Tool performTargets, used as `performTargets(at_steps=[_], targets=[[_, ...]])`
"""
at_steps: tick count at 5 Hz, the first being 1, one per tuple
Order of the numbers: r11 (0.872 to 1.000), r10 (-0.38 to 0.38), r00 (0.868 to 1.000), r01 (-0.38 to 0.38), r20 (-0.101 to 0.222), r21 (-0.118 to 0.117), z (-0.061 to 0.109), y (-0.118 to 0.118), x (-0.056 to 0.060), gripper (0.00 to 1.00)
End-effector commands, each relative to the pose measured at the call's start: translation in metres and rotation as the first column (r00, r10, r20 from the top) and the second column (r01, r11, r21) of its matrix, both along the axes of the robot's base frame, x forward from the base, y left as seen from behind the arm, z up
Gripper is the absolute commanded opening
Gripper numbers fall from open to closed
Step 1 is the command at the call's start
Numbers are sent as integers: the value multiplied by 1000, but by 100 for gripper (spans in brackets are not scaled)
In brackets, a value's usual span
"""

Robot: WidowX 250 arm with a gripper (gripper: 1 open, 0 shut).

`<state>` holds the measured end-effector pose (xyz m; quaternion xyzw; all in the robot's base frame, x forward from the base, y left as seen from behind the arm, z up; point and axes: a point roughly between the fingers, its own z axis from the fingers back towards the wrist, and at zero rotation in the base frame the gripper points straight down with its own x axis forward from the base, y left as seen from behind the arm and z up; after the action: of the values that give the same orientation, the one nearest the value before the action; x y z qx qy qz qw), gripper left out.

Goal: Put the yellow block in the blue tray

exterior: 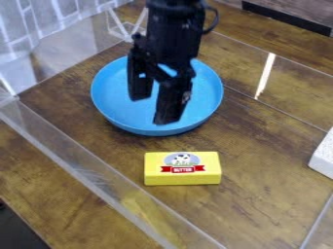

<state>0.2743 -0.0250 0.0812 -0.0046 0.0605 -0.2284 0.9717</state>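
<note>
fingers: two long black fingers (168, 105) stand spread wide apart, pointing down, with nothing between them
gripper: the black gripper (155, 100) hangs over the blue tray, its tips in front of the tray's inner floor (whether they touch it cannot be told from this view)
arm: the dark arm (174, 27) comes down from the top edge of the picture
blue tray: the round, shallow blue tray (115, 107) sits on the wooden table toward the upper middle, holding no object, partly hidden by the gripper
yellow block: the yellow block (182, 168) lies flat on the table in front of the tray, near its rim but apart from it, with a red "BUTTER" banner and a pale round emblem facing up
wooden table: dark wooden table (260, 146) with a streak of glare on the right
clear wall: a clear wall (78, 146) runs along the table's left and near edges
white object: a white object (322, 154) is cut off at the right edge, well apart from the block
</note>
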Motion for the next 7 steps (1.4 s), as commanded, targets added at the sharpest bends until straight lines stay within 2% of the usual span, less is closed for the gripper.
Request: performTargets(at_steps=[1, 2, 3, 5, 7], targets=[[989, -148, 987, 148, 55, -1, -2, -10, -3, 100], [975, -224, 972, 223, 72, 13, -17, -17, -4, 100], [971, -238, 967, 238, 87, 15, -29, -21, -4, 100], [975, -221, 971, 220, 93, 14, -46, -21, -2, 100], [979, -203, 974, 204, 97, 1, -55, -21, 0, 100]])
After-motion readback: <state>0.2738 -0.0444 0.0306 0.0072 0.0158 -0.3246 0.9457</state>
